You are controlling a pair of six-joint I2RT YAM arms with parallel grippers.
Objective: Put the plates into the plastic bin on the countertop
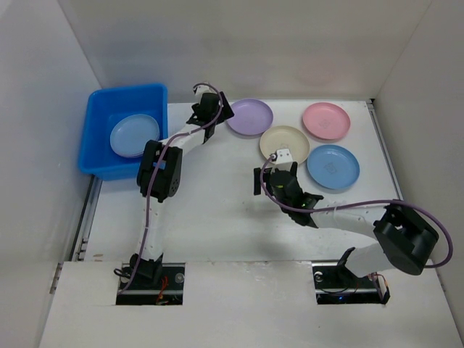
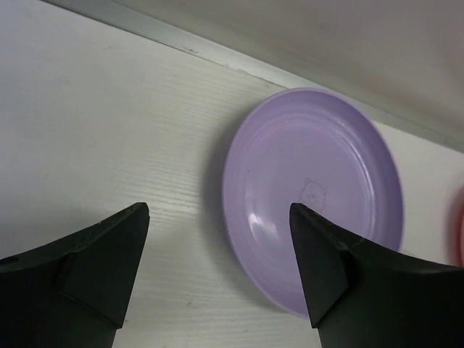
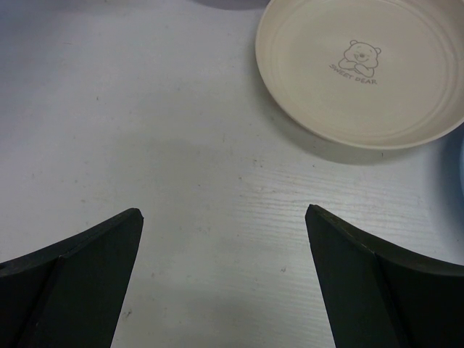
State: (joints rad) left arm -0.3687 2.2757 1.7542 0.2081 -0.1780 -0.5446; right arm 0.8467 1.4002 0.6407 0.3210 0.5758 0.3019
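Left fingers point(image 2: 90, 272) up close are spread wide and empty, with the purple plate point(image 2: 312, 196) lying mid-right of frame. Right fingers point(image 3: 76, 272) gape empty too, cream plate point(image 3: 362, 80) upper right. The plates look like light, stiff, slick plastic, flat on the worktop point(image 1: 217, 217), so you'll likely want to pinch across the raised rim. One pale blue plate point(image 1: 134, 135) sits in the bin point(image 1: 98, 109), upper left.

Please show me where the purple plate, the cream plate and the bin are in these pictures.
purple plate point(image 2: 312, 197): left wrist view, its centre, at the bear mark
cream plate point(image 3: 360, 59): right wrist view, its centre, at the bear print
bin point(image 1: 127, 90): top view, its far rim
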